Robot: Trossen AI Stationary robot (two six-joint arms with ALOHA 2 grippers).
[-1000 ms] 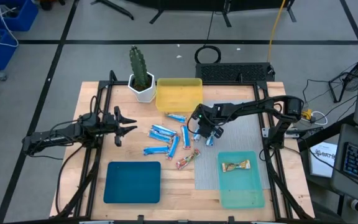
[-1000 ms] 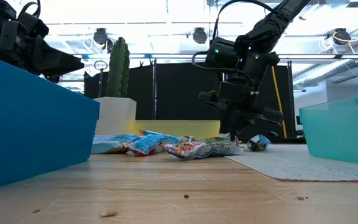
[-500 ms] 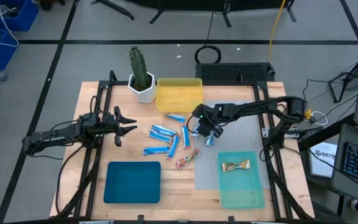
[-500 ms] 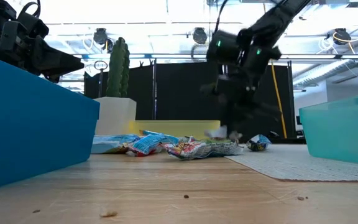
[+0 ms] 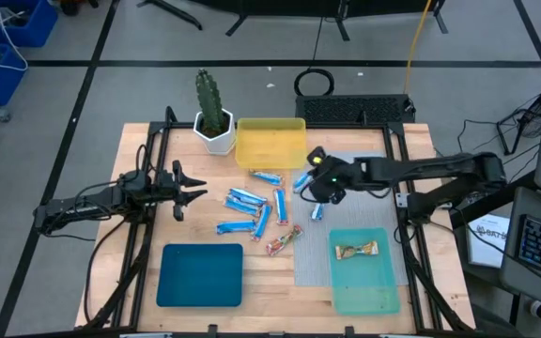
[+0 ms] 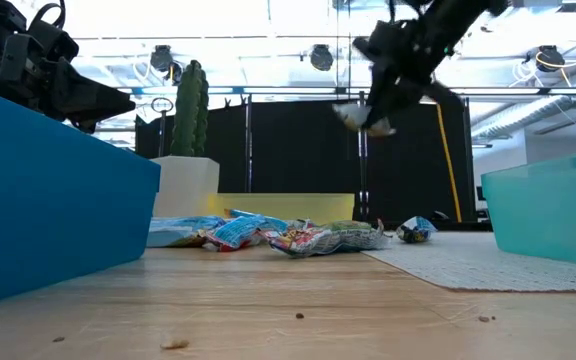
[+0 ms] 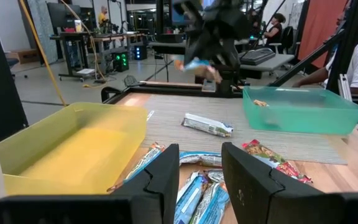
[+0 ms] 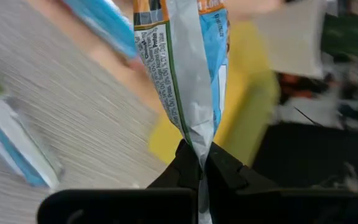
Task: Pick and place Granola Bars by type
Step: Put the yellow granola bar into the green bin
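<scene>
My right gripper [image 5: 314, 184] hangs above the mat's far left corner, shut on a blue-and-white granola bar [image 8: 182, 62], seen in the low view as a pale bar [image 6: 353, 115] high over the table. Several blue-and-white bars [image 5: 245, 198] and one reddish bar [image 5: 283, 240] lie flat on the wood at the middle. Another blue bar [image 5: 316, 211] lies on the mat. A tan bar [image 5: 359, 250] rests in the light teal tray [image 5: 364, 282]. My left gripper [image 5: 195, 185] waits open at the table's left, level, fingers toward the bars. My right gripper pinches the blue-and-white bar by one crimped wrapper end [image 8: 195, 142] between its two fingers [image 8: 229, 171]. The bar reaches straight out beyond the fingertips. It is lifted clear, well above the table, as the low view shows.
A yellow tray [image 5: 270, 141] sits at the far middle, beside a potted cactus [image 5: 212, 113]. A dark teal tray [image 5: 200, 274] lies at the near left. The grey mat [image 5: 364, 202] covers the right side under the light teal tray.
My right gripper has risen from table height among the bars to high above them, carrying a blue-and-white bar lifted clear, and has shifted slightly toward the table's right and far edge. Its arm has swung higher and out toward the right.
</scene>
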